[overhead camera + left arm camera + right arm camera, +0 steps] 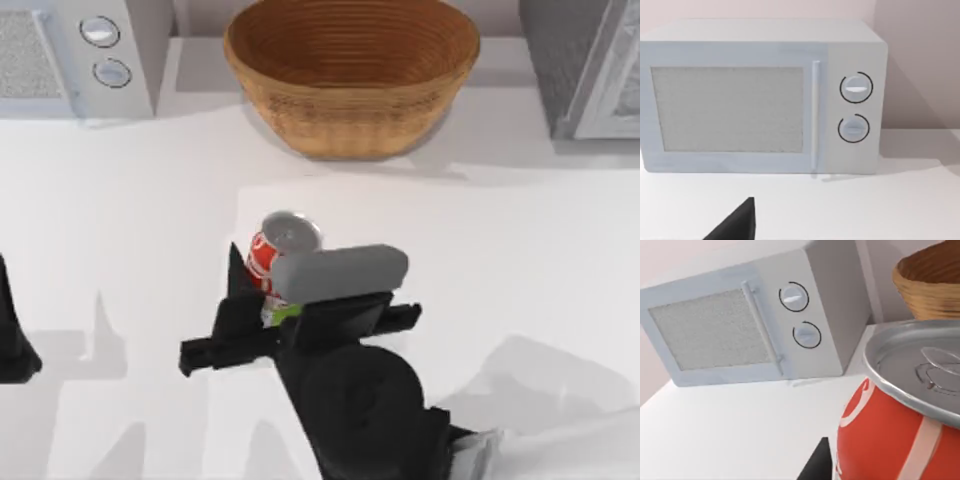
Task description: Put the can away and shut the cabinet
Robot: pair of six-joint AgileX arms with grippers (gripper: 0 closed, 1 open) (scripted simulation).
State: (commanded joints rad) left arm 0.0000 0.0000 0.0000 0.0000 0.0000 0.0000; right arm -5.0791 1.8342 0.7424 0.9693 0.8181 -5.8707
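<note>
Red and yellow-green, the can point(281, 252) is upright near the middle of the white surface point(520, 250) in the top view, its silver lid facing up. The right hand point(262, 300) is around the can's lower half, dark fingers reaching along either side of it; whether they are pinching the can or only bracketing it I cannot tell, since the wrist housing is covering the contact. The wicker basket point(350, 80) is resting at the far edge, well apart from the can, with the microwave point(80, 50) in the far left corner and a grey cabinet-like box point(590, 65) in the far right corner. The left arm is idling at the left edge.

From the left wrist view, the microwave point(760, 97) is facing the camera with its door shut, and a dark fingertip point(737, 225) is poking in; the left hand's spread cannot be told.

From the right wrist view, the can point(900, 410) is looming very close beside one dark finger point(817, 465).

Judging by this, the hand is at the can, but whether the grasping step is done and the can lifted I cannot tell; once it is, the next move is carrying the can toward the cabinet.
</note>
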